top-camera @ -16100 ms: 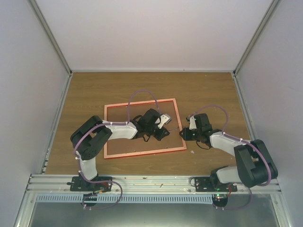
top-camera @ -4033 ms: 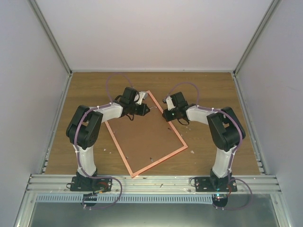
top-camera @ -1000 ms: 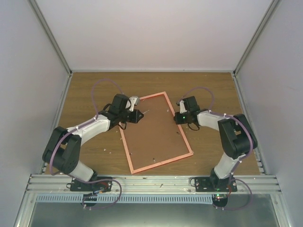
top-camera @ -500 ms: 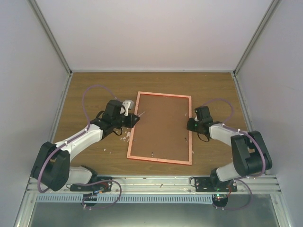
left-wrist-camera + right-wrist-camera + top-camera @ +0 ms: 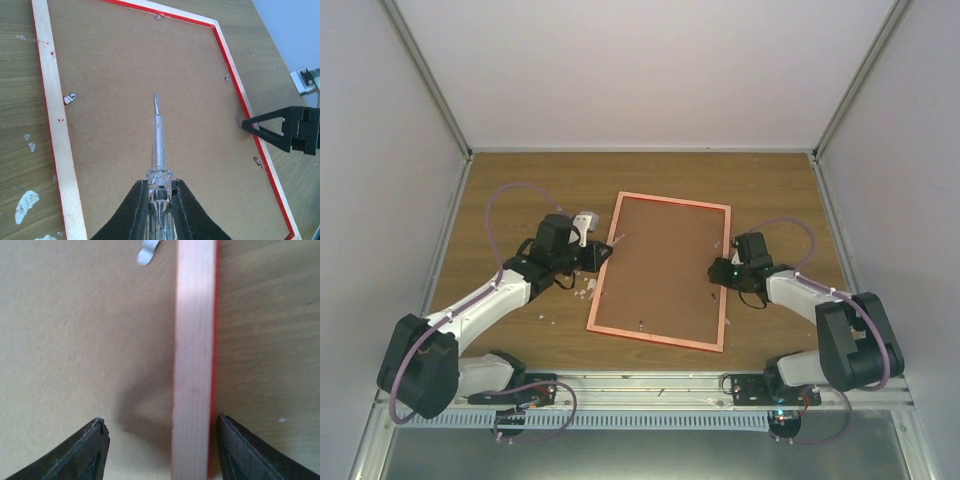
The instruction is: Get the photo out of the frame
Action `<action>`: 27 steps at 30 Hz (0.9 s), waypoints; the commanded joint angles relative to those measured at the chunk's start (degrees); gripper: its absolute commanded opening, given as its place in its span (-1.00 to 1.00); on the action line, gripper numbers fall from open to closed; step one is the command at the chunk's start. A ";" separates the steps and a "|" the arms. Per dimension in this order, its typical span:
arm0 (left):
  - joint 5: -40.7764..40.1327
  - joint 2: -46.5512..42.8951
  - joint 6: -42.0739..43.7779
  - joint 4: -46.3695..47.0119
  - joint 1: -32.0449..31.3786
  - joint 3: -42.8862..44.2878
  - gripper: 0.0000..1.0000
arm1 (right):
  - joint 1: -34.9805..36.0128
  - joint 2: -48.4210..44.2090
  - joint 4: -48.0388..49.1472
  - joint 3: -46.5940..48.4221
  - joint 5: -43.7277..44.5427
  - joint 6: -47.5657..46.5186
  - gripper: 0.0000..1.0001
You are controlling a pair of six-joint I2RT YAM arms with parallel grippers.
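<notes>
The red frame (image 5: 675, 200) lies face down in mid-table, its brown board back (image 5: 150, 65) up. The photo is hidden under the board. Small metal tabs (image 5: 70, 97) sit along the board's edges. My left gripper (image 5: 592, 254) is at the frame's left edge, shut on a clear-handled screwdriver (image 5: 158, 135) whose tip hovers over the board near that edge. My right gripper (image 5: 724, 270) is open, its jaws straddling the frame's right edge (image 5: 192, 365), one finger over the board and one over the table.
White chips and flecks (image 5: 582, 290) lie on the wooden table left of the frame, also seen in the left wrist view (image 5: 26, 205). White walls close in three sides. A metal rail (image 5: 640, 385) runs along the near edge.
The frame has swung round from tilted left to tilted slightly right and slid to the right. Both grippers moved too, the right one outward and nearer.
</notes>
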 commanded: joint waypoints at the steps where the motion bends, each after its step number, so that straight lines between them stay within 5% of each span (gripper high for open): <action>1: 0.48 -1.55 -0.48 3.30 -0.34 -0.65 -1.00 | 1.89 -2.08 -5.10 -1.91 -3.69 -2.23 0.24; 12: 0.67 -3.25 -0.73 3.92 0.56 -0.89 -1.00 | 11.78 -0.51 -5.69 1.49 -12.83 -3.11 0.36; 27: 1.87 -6.76 -0.50 2.52 4.45 -2.90 -1.00 | 18.24 6.40 -7.67 12.86 -10.42 -13.34 0.50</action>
